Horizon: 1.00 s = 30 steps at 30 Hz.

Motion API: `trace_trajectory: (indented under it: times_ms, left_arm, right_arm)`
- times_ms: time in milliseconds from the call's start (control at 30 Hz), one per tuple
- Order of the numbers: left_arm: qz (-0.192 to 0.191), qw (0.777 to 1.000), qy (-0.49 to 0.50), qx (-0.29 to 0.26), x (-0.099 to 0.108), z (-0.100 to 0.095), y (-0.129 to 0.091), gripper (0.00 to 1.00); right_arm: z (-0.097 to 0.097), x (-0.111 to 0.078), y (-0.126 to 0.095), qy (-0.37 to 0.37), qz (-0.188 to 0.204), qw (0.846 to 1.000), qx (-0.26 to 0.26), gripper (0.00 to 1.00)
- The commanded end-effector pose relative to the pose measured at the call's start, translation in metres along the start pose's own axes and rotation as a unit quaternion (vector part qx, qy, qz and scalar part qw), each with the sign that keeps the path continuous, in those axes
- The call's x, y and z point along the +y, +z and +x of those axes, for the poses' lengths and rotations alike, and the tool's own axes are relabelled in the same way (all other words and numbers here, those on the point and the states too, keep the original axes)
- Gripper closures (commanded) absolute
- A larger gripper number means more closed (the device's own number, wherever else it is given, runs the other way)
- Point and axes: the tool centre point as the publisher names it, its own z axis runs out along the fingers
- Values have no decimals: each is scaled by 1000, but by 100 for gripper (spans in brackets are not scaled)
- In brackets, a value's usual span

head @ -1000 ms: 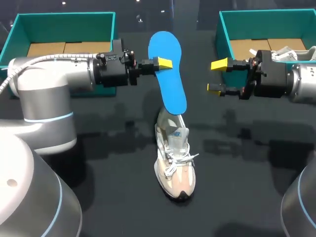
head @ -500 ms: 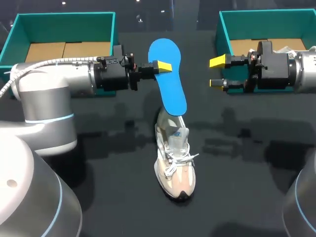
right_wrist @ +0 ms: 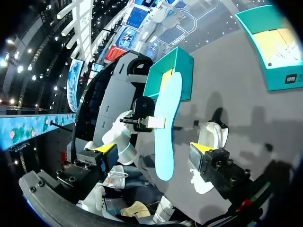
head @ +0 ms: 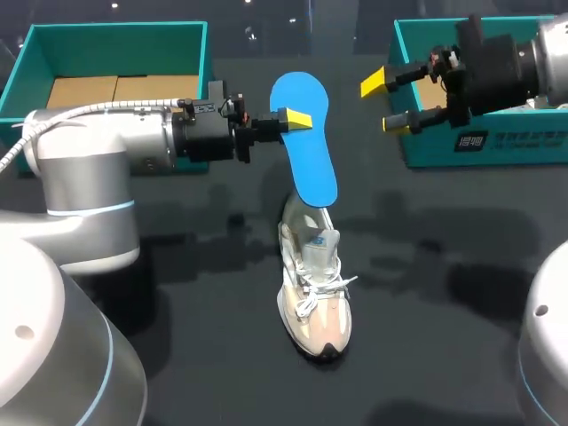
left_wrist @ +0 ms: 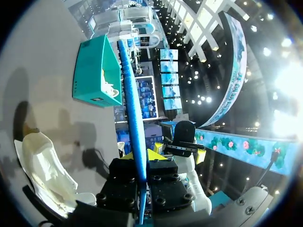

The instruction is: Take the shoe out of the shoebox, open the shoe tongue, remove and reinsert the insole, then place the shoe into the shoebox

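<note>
The blue insole [head: 306, 146] hangs above the table, pinched at its edge by my left gripper [head: 297, 118], which is shut on it. Its lower end hangs over the heel opening of the beige and white shoe [head: 315, 288], which stands upright on the dark table. In the left wrist view the insole [left_wrist: 132, 104] runs edge-on out from between the fingers, with the shoe [left_wrist: 42, 165] below it. My right gripper [head: 383, 102] is open and empty, off to the insole's right by the right shoebox. Its own view faces the insole [right_wrist: 165, 123] and the shoe [right_wrist: 210, 137].
Two teal shoeboxes stand at the back: one on the left [head: 115, 28] with a cardboard floor, and one on the right [head: 497, 146], partly covered by my right arm. The dark tabletop [head: 177, 337] lies around the shoe.
My right gripper, still open, has risen and turned, staying about as far from the insole. The left gripper keeps the insole almost where it was.
</note>
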Motion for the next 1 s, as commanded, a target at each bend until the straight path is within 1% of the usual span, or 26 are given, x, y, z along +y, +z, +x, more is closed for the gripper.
trace_trajectory:
  times_ms: [33, 67, 200, 400, 533, 633, 767, 900, 1000]
  left_arm:
    - [0, 1000, 0, 1, 0, -1, 1, 100]
    - [0, 1000, 0, 1, 0, -1, 1, 100]
    - [0, 1000, 0, 1, 0, -1, 1, 100]
    - [0, 1000, 0, 1, 0, -1, 1, 100]
    - [0, 1000, 0, 1, 0, -1, 1, 100]
    - [0, 1000, 0, 1, 0, -1, 1, 100]
    - [0, 1000, 0, 1, 0, -1, 1, 100]
    - [0, 1000, 0, 1, 0, -1, 1, 100]
    - [0, 1000, 0, 1, 0, -1, 1, 100]
  right_arm:
    - [21, 2, 0, 0, 15, 980, -197, 0]
    - [25, 3, 2, 0, 18, 976, -219, 0]
    - [37, 5, 7, -2, 29, 961, -276, 0]
    - [54, 7, 20, -11, 47, 935, -352, 0]
    - [65, 8, 33, -18, 60, 913, -404, 0]
    - [73, 8, 39, -21, 63, 892, -447, 0]
    - [82, 5, 46, -23, 57, 873, -483, 0]
    - [89, -3, 57, -28, 47, 862, -504, 0]
    - [88, -9, 68, -33, 56, 846, -530, 0]
